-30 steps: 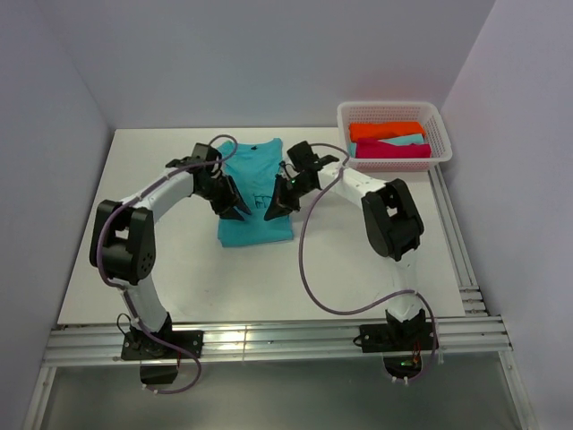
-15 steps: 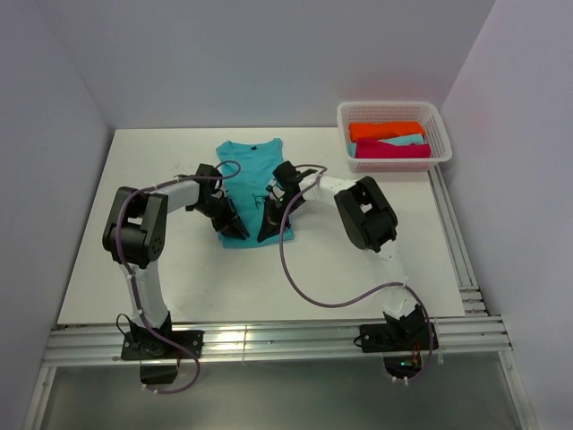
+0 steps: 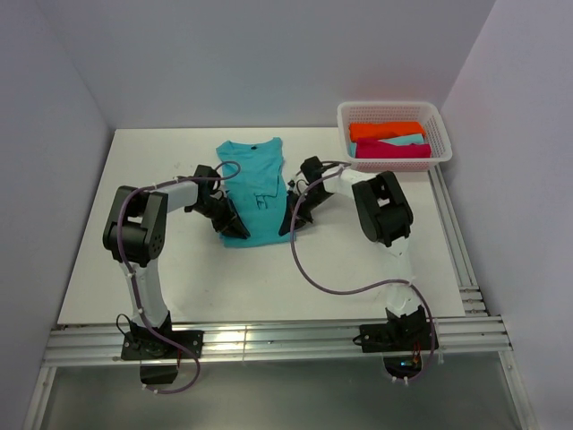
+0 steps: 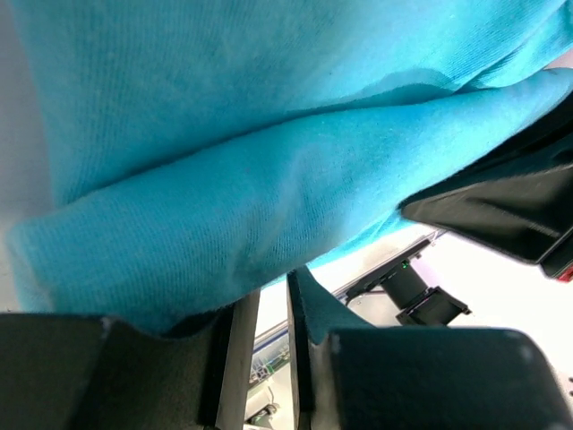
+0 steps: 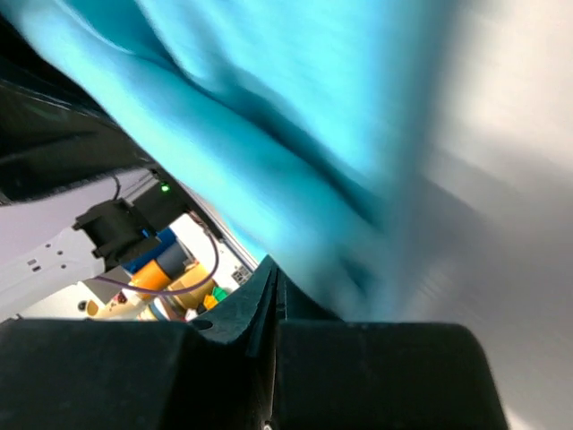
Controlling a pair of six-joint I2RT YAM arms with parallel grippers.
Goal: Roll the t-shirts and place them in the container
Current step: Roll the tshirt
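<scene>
I saw R claw (image 3: 291,224), clenched, had shifted right since prev; L claw (image 3: 236,229) pinched turquoise tee (image 3: 255,175) at its bunched hem, rest flat.

t-shirt (image 3: 255,179) centre, front open, basket (image 3: 398,163) far right

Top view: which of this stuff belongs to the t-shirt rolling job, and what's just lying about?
In the job: turquoise t-shirt, spread on the table; orange t-shirt, pale turquoise t-shirt and magenta t-shirt, lying in the white lattice basket; left gripper and right gripper, at the spread shirt's near hem.
Just there: the basket itself; the table.
</scene>
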